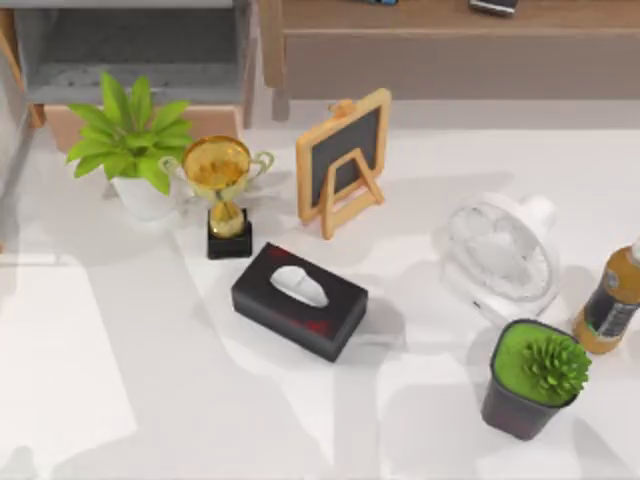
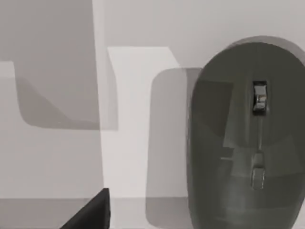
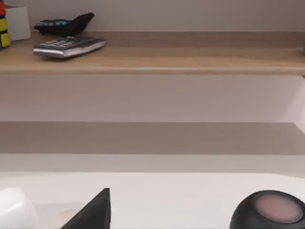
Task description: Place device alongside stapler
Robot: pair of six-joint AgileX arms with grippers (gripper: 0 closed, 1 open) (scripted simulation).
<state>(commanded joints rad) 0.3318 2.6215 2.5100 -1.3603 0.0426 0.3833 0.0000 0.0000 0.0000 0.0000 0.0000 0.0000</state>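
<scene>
Dark grey oval plastic computer mouse (image 2: pixel 245 138) lies flat on white worktop (image 2: pixel 57 162), directly under left tool; tool state: cannot tell. Judged light, rigid, smooth and slippery over its dome; take hold across the long flanks, clear of scroll wheel (image 2: pixel 259 98)

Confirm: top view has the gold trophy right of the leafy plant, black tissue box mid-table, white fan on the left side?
Not quite. In the top view the white fan sits on the table's right side; the gold trophy, leafy plant and black tissue box are as stated.
</scene>
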